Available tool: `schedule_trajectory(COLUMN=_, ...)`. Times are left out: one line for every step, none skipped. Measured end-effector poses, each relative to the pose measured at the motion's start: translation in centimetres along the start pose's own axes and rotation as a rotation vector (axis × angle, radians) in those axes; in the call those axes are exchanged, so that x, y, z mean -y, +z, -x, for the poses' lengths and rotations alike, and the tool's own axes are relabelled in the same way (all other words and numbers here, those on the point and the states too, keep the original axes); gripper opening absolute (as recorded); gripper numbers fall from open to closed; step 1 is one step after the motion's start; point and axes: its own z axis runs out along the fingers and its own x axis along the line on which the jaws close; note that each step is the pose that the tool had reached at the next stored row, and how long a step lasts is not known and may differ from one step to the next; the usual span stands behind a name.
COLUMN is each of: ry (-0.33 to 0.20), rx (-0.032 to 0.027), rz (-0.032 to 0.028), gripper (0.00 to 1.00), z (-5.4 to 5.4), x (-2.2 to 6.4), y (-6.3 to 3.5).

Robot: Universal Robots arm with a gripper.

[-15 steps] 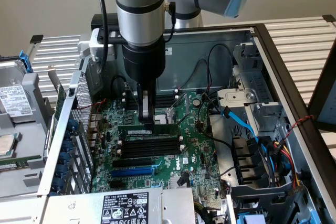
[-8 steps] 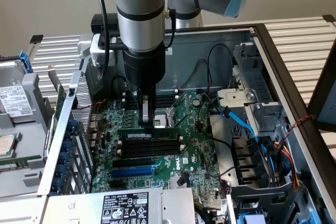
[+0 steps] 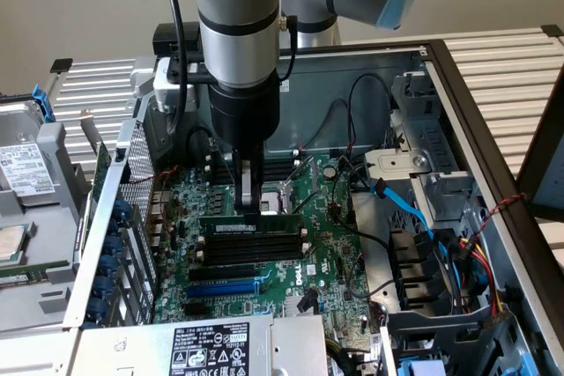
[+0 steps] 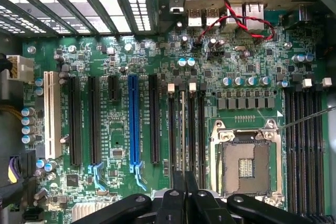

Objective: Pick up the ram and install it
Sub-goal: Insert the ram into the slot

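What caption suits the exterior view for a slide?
Gripper clamps the upright ram at the black memory slots on the motherboard inside the open case.

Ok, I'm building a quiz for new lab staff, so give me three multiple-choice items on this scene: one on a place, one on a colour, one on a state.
1. Where is the ram?
A. flat on the power supply
B. on edge at the black memory slots
C. in the drive cage
2. What colour is the motherboard?
A. green
B. red
C. white
3. The processor socket is
A. under a fan
B. bare
C. taped over

Answers: 1 B, it stands there, gripped by the hand; 2 A, the board is green throughout; 3 B, its contacts lie uncovered.
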Motion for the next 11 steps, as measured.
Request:
schedule_trajectory(ry=0.000, rx=-0.0002, rz=0.0001, gripper=0.12, z=-0.04, x=0.03, y=0.00)
schedule_trajectory(ry=0.000, rx=0.0000, rz=0.0000, gripper=0.12, z=-0.10, x=0.09, y=0.03)
schedule_trajectory(ry=0.000, rx=0.0001, rz=-0.0002, gripper=0.12, z=-0.18, x=0.19, y=0.07)
schedule_trajectory(ry=0.000, rx=0.0001, rz=-0.0001, gripper=0.12, z=-0.20, x=0.22, y=0.11)
schedule_trajectory(ry=0.000, rx=0.0000, rz=0.0000, gripper=0.12, z=-0.20, x=0.22, y=0.12)
schedule_trajectory(ry=0.000, rx=0.0000, rz=0.0000, gripper=0.12, z=-0.21, x=0.22, y=0.16)
schedule_trajectory(ry=0.000, rx=0.0000, rz=-0.0001, gripper=0.12, z=-0.25, x=0.25, y=0.22)
schedule_trajectory(ry=0.000, rx=0.0000, rz=-0.0001, gripper=0.12, z=-0.30, x=0.30, y=0.36)
schedule_trajectory(ry=0.000, rx=0.0000, rz=-0.0001, gripper=0.12, z=-0.33, x=0.32, y=0.54)
schedule_trajectory(ry=0.000, rx=0.0000, rz=-0.0002, gripper=0.12, z=-0.34, x=0.31, y=0.67)
schedule_trajectory(ry=0.000, rx=-0.0003, rz=0.0000, gripper=0.12, z=-0.34, x=0.31, y=0.67)
